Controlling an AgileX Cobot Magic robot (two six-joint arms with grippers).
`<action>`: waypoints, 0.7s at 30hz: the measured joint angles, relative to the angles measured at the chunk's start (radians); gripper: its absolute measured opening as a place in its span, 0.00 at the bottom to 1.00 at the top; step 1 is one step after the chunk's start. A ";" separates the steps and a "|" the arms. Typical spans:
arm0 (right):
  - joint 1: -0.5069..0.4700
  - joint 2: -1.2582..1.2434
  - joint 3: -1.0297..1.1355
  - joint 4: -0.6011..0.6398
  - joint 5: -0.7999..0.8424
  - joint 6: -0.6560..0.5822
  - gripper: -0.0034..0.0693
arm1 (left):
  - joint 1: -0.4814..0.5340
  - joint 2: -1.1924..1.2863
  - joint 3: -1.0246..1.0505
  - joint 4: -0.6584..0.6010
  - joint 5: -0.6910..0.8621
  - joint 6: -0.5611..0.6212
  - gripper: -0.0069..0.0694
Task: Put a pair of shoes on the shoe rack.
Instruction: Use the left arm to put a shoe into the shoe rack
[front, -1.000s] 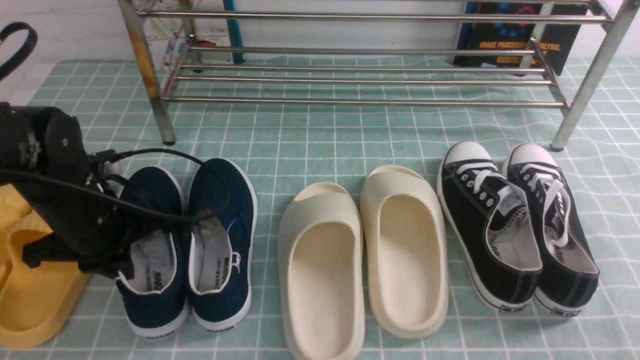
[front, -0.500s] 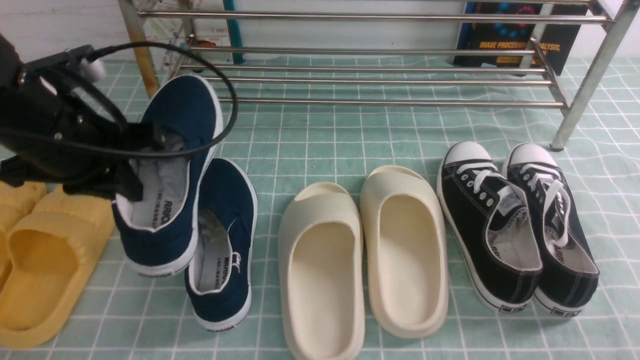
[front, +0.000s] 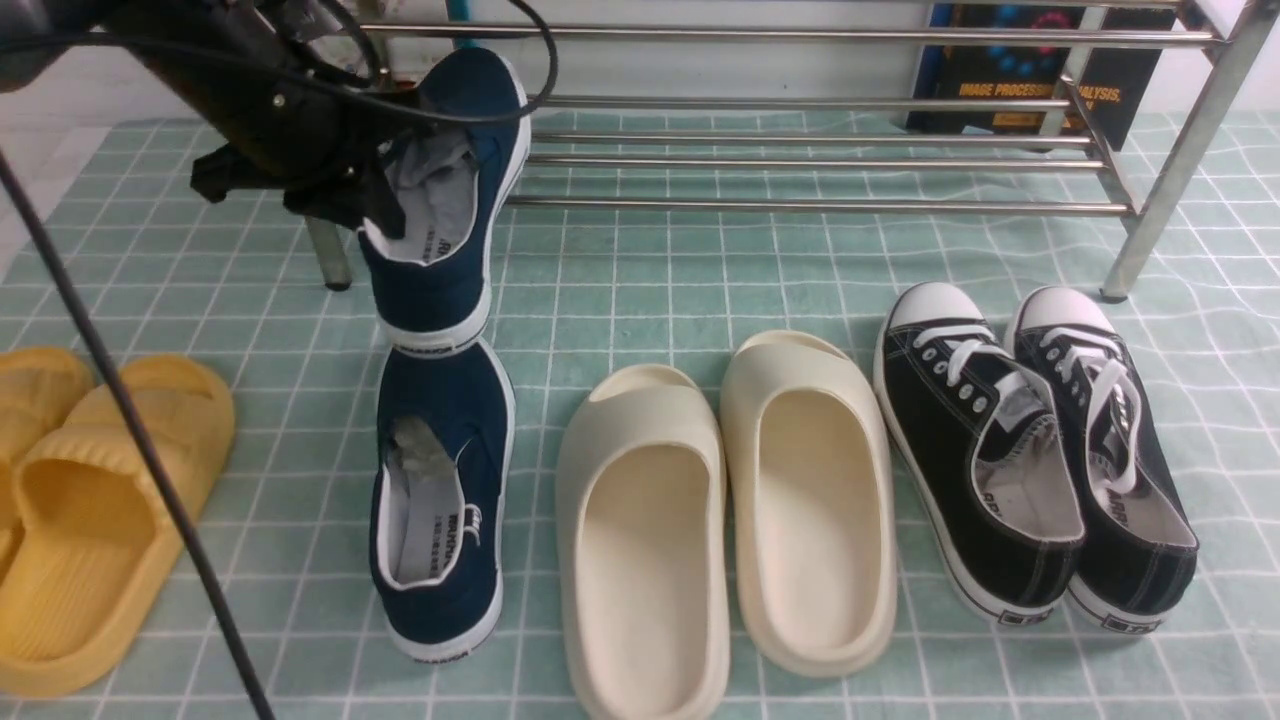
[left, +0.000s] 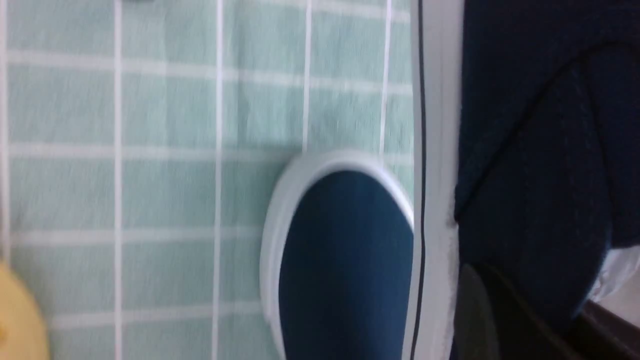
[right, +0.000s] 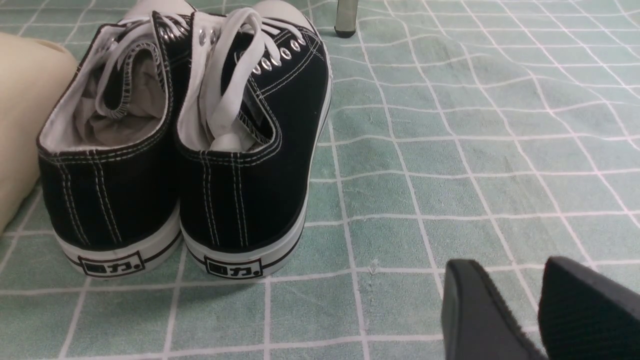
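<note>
Checked green cloth (front: 700, 280), left claw (front: 375, 195) half hidden inside lifted navy shoe (front: 450, 260)

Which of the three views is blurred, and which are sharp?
Left wrist view: soft and smeared, the navy-blue canvas shoe has fuzzy edges. Front view: sharp, with glints on the silver metal shoe rack. Right wrist view: crisp on the black lace-up sneakers.

Pale green checked cloth (front: 650, 290) covers the floor. Sitting on it: one navy slip-on (front: 440, 500), cream slides (front: 730, 510), black lace-up sneakers (front: 1040, 450), yellow slides (front: 80, 500), plus the metal shoe rack (front: 760, 205) legs at the back.
</note>
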 joint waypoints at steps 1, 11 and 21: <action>0.000 0.000 0.000 0.000 0.000 0.000 0.38 | 0.000 0.039 -0.054 0.003 0.009 -0.008 0.10; 0.000 0.000 0.000 0.000 0.000 0.000 0.38 | -0.001 0.248 -0.358 0.049 0.083 -0.092 0.10; 0.000 0.000 0.000 0.000 0.000 0.000 0.38 | -0.006 0.262 -0.375 0.059 0.068 -0.131 0.10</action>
